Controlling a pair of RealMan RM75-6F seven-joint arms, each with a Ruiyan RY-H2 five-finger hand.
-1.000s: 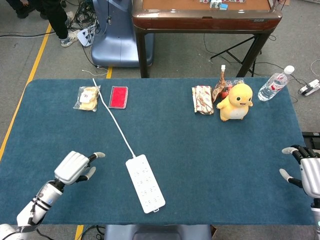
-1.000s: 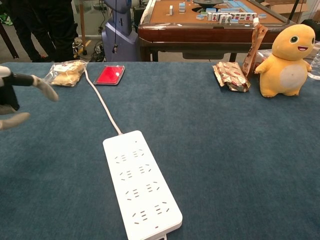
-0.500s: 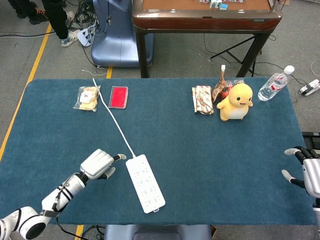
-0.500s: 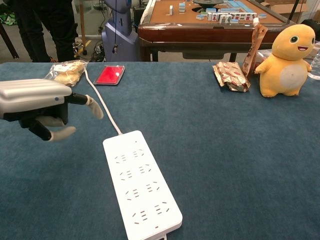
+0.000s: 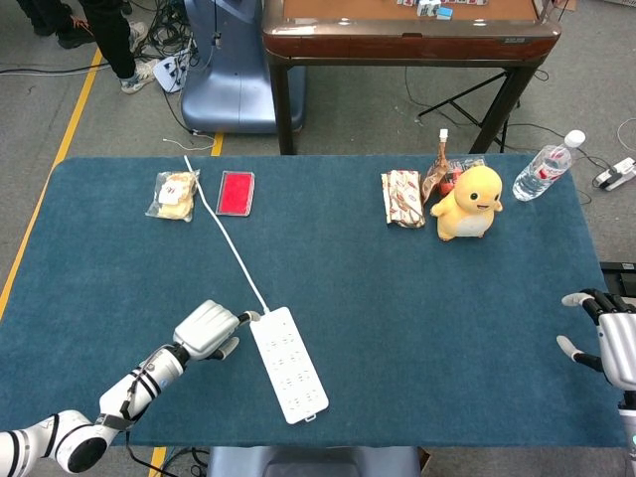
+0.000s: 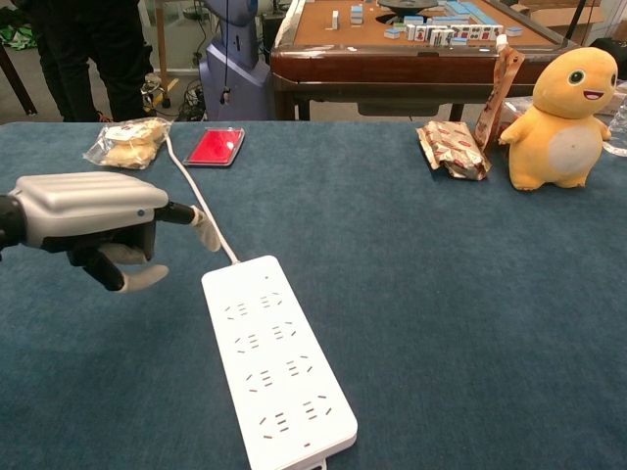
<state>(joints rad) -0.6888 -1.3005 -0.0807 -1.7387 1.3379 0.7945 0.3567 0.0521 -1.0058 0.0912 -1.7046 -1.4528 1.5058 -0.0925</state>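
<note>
The left hand point(image 5: 207, 329) hangs low over the table point(image 5: 397, 298), just beside the cord end of the white power strip point(image 5: 288, 364). Its fingers point(image 6: 201, 227) are spread, one tip reaching toward the white cord point(image 5: 227, 238) where it enters the strip; whether it touches the cord cannot be told. It holds nothing. The right hand point(image 5: 608, 343) sits far from the strip, at the table's right edge, fingers apart and empty.

The strip lies flat on the table, nearer the front edge than the back. Its long axis runs from the back-left to the front-right, the cord end toward the back and the free end toward the front edge. The cord trails from the strip away to the back edge, passing between a bagged snack point(image 5: 174, 195) and a red case point(image 5: 236, 193).

As a judgement, the reach to the strip looks nearly complete, but no grasp is made: the strip looks undisturbed, so taking hold of it and everything after that are left.
</note>
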